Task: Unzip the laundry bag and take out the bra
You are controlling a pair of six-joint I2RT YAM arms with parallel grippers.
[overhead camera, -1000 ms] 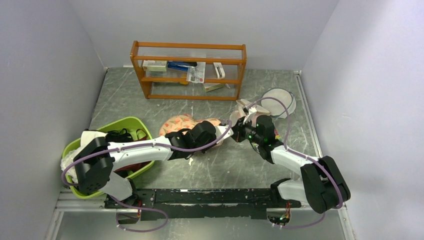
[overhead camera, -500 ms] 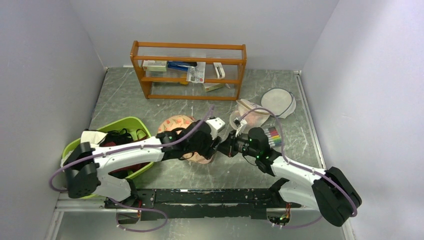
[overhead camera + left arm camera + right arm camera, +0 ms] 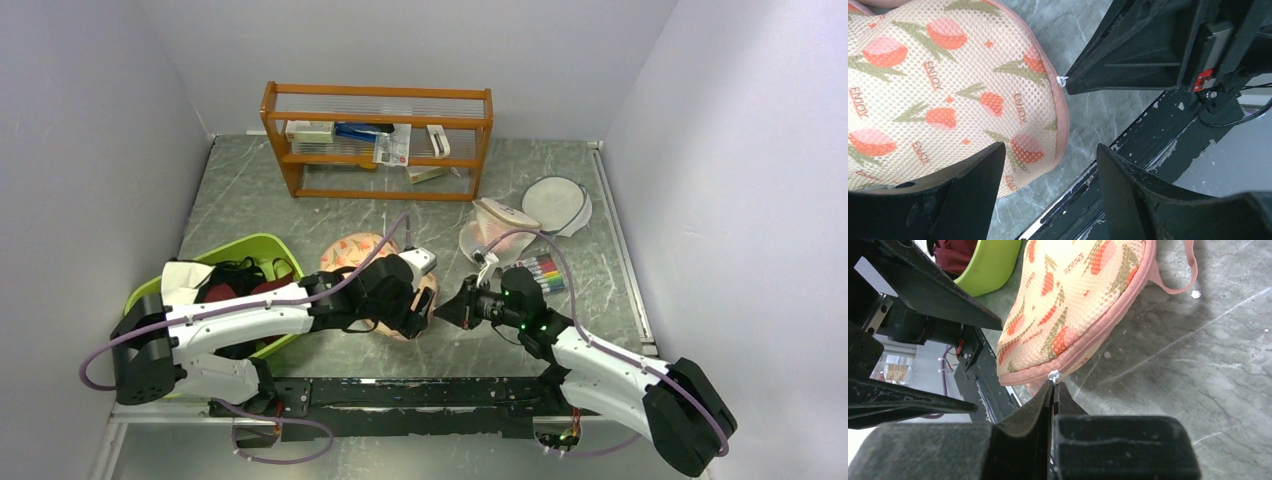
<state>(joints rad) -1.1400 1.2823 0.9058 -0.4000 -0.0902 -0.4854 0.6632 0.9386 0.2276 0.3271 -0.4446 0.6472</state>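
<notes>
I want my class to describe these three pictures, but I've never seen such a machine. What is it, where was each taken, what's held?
It's a robot: left arm and right arm, bolted to a table, each ending in two-finger jaws. The wide picture looks down from above; the other two come from wrist cameras. On the table: a flowered pink laundry bag, a green basket, a wooden rack, markers. The right jaws are shut on the bag's zip pull; the left jaws stand open over the bag.

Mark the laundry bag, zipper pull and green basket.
laundry bag [image 3: 948, 85], left wrist view, on its printed mesh face.
zipper pull [image 3: 1053, 375], right wrist view, on the white tab.
green basket [image 3: 255, 239], top external view, on its far rim.
</notes>
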